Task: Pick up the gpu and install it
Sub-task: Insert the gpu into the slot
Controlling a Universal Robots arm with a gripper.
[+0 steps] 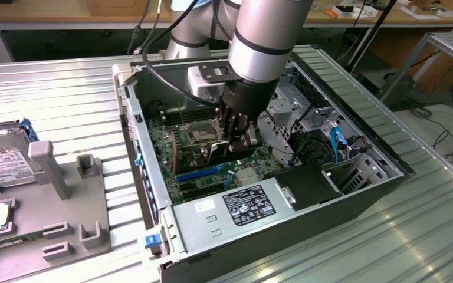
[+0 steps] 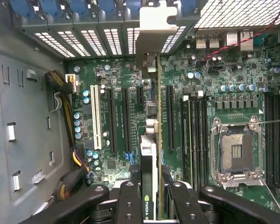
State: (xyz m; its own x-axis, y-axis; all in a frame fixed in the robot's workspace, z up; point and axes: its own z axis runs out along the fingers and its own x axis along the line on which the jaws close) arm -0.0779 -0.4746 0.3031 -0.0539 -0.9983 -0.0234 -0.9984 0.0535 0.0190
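The gpu [image 2: 151, 140] sits clamped edge-on in the end effector [image 2: 151, 196]; exterior view places it above the motherboard [image 1: 203, 159].

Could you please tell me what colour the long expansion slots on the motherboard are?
The expansion slots are mostly black, with one white slot beside them; the wrist view shows this best.

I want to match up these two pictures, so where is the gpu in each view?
Exterior view: the gpu hangs edge-on in the hand over the motherboard, mid-case.
Wrist view: the gpu runs up the centre from the hand, silver bracket at the far end.
Shared landmark: the CPU socket.
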